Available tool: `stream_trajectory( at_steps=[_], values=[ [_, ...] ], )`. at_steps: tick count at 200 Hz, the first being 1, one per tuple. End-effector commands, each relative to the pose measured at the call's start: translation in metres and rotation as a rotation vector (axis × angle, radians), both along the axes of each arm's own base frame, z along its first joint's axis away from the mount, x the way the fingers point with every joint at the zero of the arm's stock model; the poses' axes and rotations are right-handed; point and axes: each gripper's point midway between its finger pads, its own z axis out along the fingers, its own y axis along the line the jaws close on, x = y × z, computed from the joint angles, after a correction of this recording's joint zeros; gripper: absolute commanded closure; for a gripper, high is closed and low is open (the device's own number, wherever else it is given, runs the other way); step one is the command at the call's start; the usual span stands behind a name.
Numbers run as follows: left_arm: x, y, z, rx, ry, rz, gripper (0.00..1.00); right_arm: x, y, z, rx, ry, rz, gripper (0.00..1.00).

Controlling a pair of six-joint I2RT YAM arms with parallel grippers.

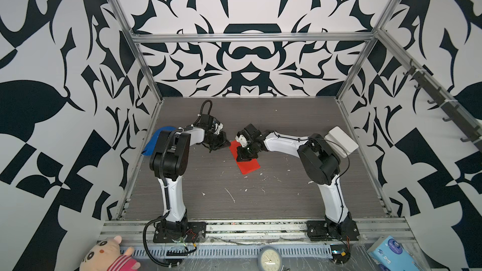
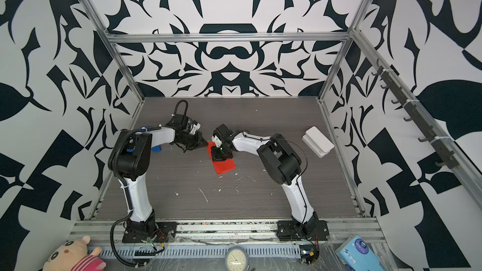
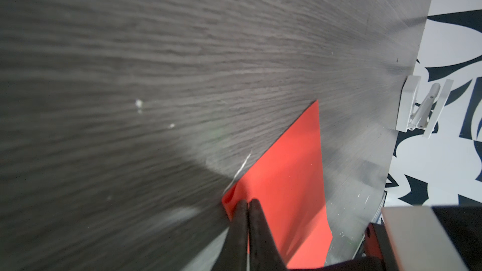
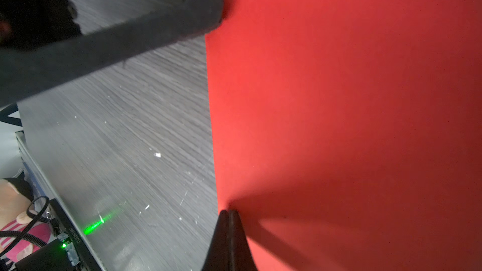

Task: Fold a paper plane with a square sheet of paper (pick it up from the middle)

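Observation:
The square sheet of paper (image 1: 249, 165) (image 2: 224, 165) is bright red and lies on the dark table as a narrow rectangle. No paper plane is in view. My left gripper (image 1: 228, 144) (image 2: 206, 144) is at the sheet's far left corner. In the left wrist view it (image 3: 247, 202) is shut on that corner of the red sheet (image 3: 287, 178), which curls up beside the fingers. My right gripper (image 1: 241, 158) (image 2: 216, 159) points down over the sheet. In the right wrist view its tips (image 4: 229, 212) are shut, with nothing between them, and rest on the long edge of the sheet (image 4: 339, 100).
A blue cloth lump (image 1: 152, 142) lies behind the left arm. A white box (image 1: 341, 140) (image 3: 412, 105) stands by the right wall. White scraps dot the table (image 1: 234, 199). A plush toy (image 1: 107, 254), a clock (image 1: 270, 259) and a blue tissue pack (image 1: 391, 251) lie in front of the arm bases.

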Motion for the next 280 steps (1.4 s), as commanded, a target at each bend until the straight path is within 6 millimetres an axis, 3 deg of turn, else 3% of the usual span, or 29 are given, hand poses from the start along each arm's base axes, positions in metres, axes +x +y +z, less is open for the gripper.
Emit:
stream_trajectory(
  at_steps=[1,37,115,159,181,202,242,261,280],
  values=[
    [-0.003,0.012,-0.019,0.035,0.016,-0.009,0.91,-0.017,-0.032,-0.034,-0.151,0.063,-0.017,1.00],
    [-0.006,0.015,-0.021,0.056,-0.044,-0.066,0.87,-0.017,-0.032,-0.035,-0.154,0.064,-0.016,1.00],
    [0.004,0.029,-0.015,0.162,-0.086,-0.008,0.84,-0.018,-0.034,-0.038,-0.158,0.066,-0.022,1.00],
    [0.028,0.029,0.011,0.155,-0.136,0.059,0.80,-0.018,-0.033,-0.038,-0.150,0.065,-0.023,1.00],
    [0.027,0.032,0.025,0.132,-0.125,0.144,0.76,-0.015,-0.028,-0.034,-0.126,0.062,-0.027,1.00],
    [0.011,0.034,0.033,0.111,-0.088,0.229,0.74,-0.009,-0.014,-0.016,-0.061,0.044,-0.025,1.00],
    [-0.023,0.014,0.045,0.041,-0.024,0.295,0.67,0.016,0.014,0.052,0.117,-0.063,-0.030,1.00],
    [-0.034,-0.006,0.049,0.020,-0.004,0.283,0.64,0.021,0.011,0.066,0.133,-0.104,-0.042,1.00],
    [-0.037,-0.027,0.051,-0.015,0.008,0.267,0.64,0.020,-0.001,0.063,0.110,-0.118,-0.052,1.00]
  ],
)
